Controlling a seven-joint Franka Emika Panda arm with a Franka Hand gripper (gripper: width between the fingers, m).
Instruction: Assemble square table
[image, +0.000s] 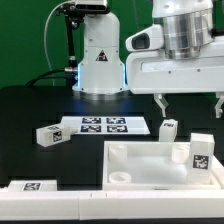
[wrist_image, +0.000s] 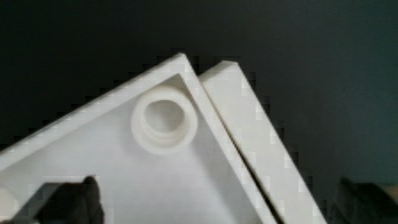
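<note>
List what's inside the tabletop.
Inside the tabletop: an upright tagged leg at the exterior view's right, and three empty round corner sockets. The floor under the leg is covered.

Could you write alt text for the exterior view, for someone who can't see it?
A white robot gripper, open and empty, hangs above a white tray-like tabletop on a black table. One tagged leg stands at the tabletop's corner; a second leg and third leg sit loose near the marker board.
</note>
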